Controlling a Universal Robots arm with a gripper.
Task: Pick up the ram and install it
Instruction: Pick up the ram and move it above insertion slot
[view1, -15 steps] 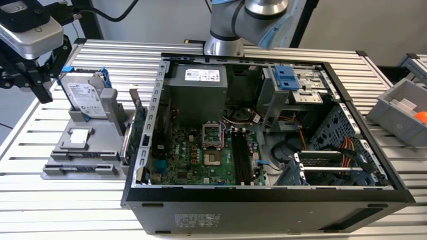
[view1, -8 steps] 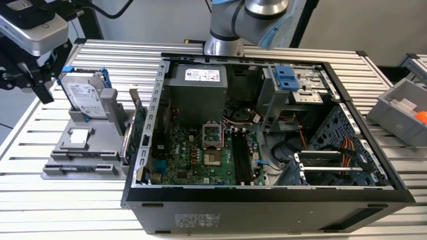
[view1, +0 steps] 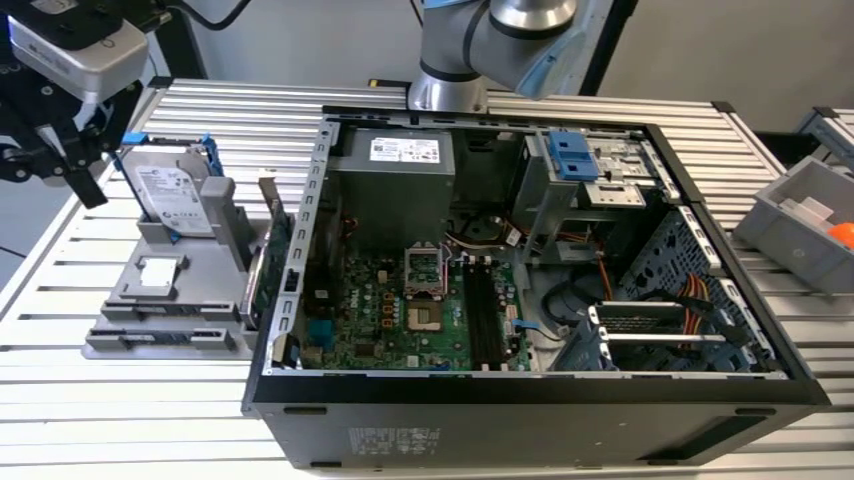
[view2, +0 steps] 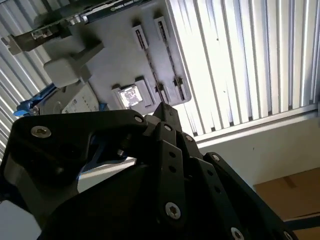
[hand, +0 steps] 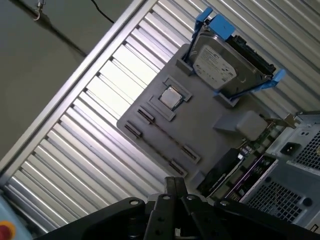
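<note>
Gripper pads together, nothing held, hanging above the gray tray. Ram, as best we can tell, is the thin dark strip on edge between the tray's slot blocks, just below the tips. Long axis runs along the tray's near edge.

The hard drive stands on the fixture, at the exterior view's left of the case.
</note>
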